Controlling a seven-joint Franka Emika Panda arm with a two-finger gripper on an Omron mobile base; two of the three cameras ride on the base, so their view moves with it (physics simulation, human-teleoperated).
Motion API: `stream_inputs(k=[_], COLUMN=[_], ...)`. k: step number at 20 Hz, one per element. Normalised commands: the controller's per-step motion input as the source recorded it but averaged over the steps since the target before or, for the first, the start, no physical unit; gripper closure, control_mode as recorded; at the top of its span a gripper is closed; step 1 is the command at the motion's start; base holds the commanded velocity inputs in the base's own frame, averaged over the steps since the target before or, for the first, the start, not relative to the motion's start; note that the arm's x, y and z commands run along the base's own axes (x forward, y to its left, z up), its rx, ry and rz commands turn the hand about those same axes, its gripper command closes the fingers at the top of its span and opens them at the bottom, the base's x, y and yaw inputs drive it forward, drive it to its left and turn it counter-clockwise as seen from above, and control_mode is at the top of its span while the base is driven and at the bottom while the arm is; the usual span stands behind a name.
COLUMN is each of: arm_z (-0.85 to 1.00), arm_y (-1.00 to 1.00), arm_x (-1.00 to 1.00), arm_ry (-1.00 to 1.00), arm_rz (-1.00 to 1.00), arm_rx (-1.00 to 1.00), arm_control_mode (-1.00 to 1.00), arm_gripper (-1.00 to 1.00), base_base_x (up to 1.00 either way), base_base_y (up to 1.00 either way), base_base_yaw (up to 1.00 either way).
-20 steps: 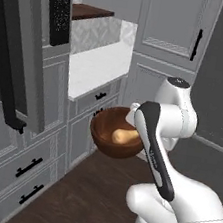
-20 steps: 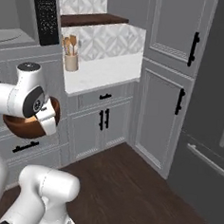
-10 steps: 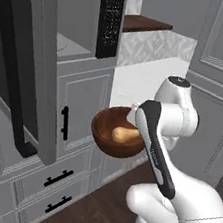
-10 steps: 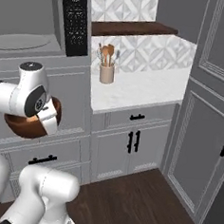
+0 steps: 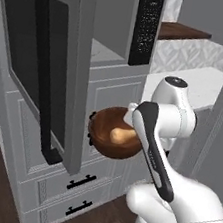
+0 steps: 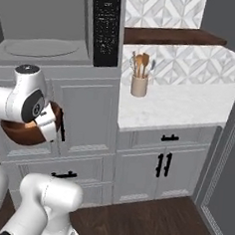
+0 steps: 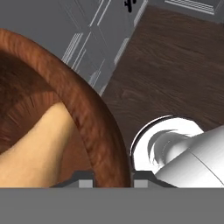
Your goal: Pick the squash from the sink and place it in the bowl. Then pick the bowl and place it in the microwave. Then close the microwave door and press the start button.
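— What differs from a second ago?
— The base has swung left: the microwave (image 6: 43,34) now fills the upper left, its turntable showing, and the microwave door (image 5: 41,67) looms closer.
— And the utensil jar (image 6: 139,85)?
— It sits further right in frame now.

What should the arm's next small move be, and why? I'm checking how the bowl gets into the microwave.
Probably lift the bowl up toward the microwave opening. The gripper is shut on the bowl's rim, with the squash inside, but the bowl hangs in front of the cabinet below the turntable level. The microwave door stands open, so the way in looks free.
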Motion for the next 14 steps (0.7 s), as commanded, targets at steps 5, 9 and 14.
stream_inputs(k=[5,9,14], arm_z=[0.0,0.0,0.0], arm_y=[0.0,0.0,0.0], arm_x=[0.0,0.0,0.0], arm_ry=[0.0,0.0,0.0], arm_rz=[0.0,0.0,0.0], arm_rx=[0.0,0.0,0.0], arm_control_mode=[1.0,1.0,1.0], arm_gripper=[1.0,1.0,1.0], base_base_x=[0.85,0.37,0.42], base_base_y=[0.01,0.01,0.02], base_base_yaw=[0.27,0.26,0.12])
